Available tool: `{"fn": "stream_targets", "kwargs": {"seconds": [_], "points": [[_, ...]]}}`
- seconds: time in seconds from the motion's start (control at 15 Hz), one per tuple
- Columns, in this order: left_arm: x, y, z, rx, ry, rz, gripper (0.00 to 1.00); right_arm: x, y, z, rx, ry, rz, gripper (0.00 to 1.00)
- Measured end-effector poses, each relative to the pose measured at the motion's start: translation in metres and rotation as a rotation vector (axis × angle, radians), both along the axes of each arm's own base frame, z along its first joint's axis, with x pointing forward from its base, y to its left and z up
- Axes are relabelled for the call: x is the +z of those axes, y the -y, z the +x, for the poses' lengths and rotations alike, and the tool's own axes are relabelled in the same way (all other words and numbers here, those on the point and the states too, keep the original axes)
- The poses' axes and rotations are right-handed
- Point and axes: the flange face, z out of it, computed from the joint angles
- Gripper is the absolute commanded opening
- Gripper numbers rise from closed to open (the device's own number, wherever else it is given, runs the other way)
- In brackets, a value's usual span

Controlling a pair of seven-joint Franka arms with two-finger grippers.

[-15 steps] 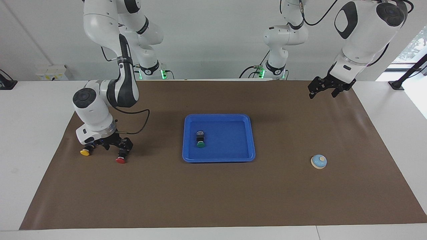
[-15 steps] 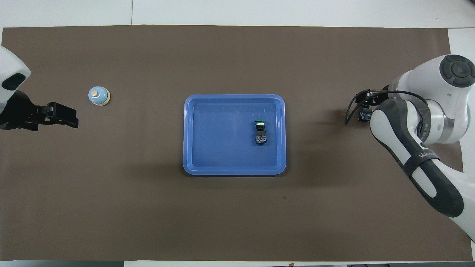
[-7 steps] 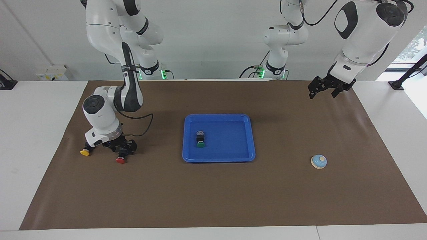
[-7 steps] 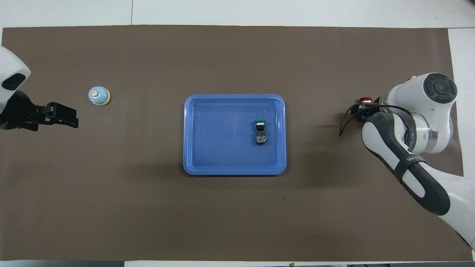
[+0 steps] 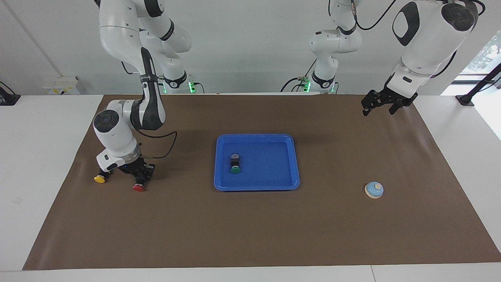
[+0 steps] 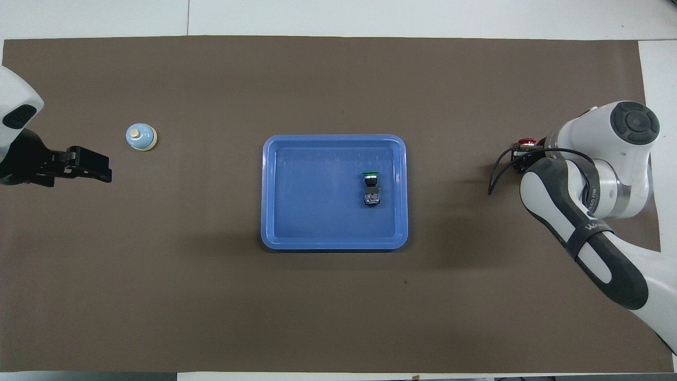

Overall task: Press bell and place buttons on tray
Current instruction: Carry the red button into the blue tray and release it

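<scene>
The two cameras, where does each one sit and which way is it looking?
Facing view: high across the table, looking at the robots; both arms cut off at the top, right gripper shut on the red button.
Overhead view: above the robots' end, looking steeply down; left gripper open.
Shared: tray, green button, bell.

Blue tray (image 5: 256, 187), green btn (image 5: 235, 169), red btn (image 5: 137, 188), yellow btn (image 5: 99, 179), lt-blue/cream bell (image 5: 374, 189), brown mat (image 5: 250, 227).
</scene>
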Motion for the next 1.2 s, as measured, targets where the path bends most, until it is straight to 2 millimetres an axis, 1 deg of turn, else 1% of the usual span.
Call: {"fn": "stream_targets", "kwargs": {"seconds": [0.07,0.13,0.2,0.27,0.4,0.47,0.6,0.74,0.8,0.87,0.94,1.0,1.07,1.2], "points": [[0.0,0.0,0.0,0.0,0.0,0.0,1.0,0.011,-0.005,0.005,0.007,-0.005,0.0,0.0],[0.0,0.0,0.0,0.0,0.0,0.0,1.0,0.025,-0.014,0.012,0.021,-0.01,0.001,0.0],[0.0,0.0,0.0,0.0,0.0,0.0,1.0,0.042,-0.027,0.018,0.039,-0.015,0.001,0.0],[0.0,0.0,0.0,0.0,0.0,0.0,1.0,0.059,-0.045,0.023,0.06,-0.018,0.002,0.0],[0.0,0.0,0.0,0.0,0.0,0.0,1.0,0.091,-0.094,0.028,0.083,-0.013,0.004,0.0],[0.0,0.0,0.0,0.0,0.0,0.0,1.0,0.104,-0.122,0.029,0.089,-0.008,0.005,0.0],[0.0,0.0,0.0,0.0,0.0,0.0,1.0,0.125,-0.184,0.024,0.104,-0.005,0.007,0.0],[0.0,0.0,0.0,0.0,0.0,0.0,1.0,0.14,-0.25,0.015,0.107,-0.008,0.008,0.0],[0.0,0.0,0.0,0.0,0.0,0.0,1.0,0.143,-0.285,0.008,0.108,-0.009,0.007,0.0],[0.0,0.0,0.0,0.0,0.0,0.0,1.0,0.141,-0.318,0.001,0.114,-0.013,0.007,0.0],[0.0,0.0,0.0,0.0,0.0,0.0,1.0,0.134,-0.347,-0.006,0.12,-0.018,0.005,0.0],[0.0,0.0,0.0,0.0,0.0,0.0,1.0,0.12,-0.372,-0.013,0.123,-0.03,0.0,0.0],[0.0,0.0,0.0,0.0,0.0,0.0,1.0,0.104,-0.393,-0.019,0.129,-0.041,-0.005,0.0],[0.0,0.0,0.0,0.0,0.0,0.0,1.0,0.075,-0.426,-0.026,0.151,-0.03,0.004,0.0]]}}
